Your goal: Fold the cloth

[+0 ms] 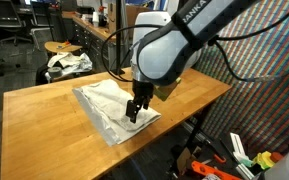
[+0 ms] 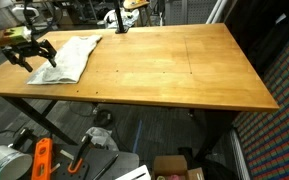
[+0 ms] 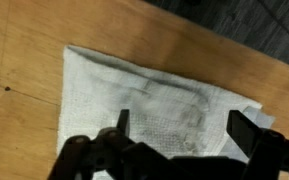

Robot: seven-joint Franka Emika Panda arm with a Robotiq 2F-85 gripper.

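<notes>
Cloth [image 1: 106,104] on wooden table [image 1: 44,112]

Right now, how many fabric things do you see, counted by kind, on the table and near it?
Flat cloth on the table: 1
Crumpled bundle of fabric beyond the table: 1
Total: 2

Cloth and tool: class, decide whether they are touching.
Not touching. In the wrist view the open tool hangs over the cloth, with a gap between them.
</notes>
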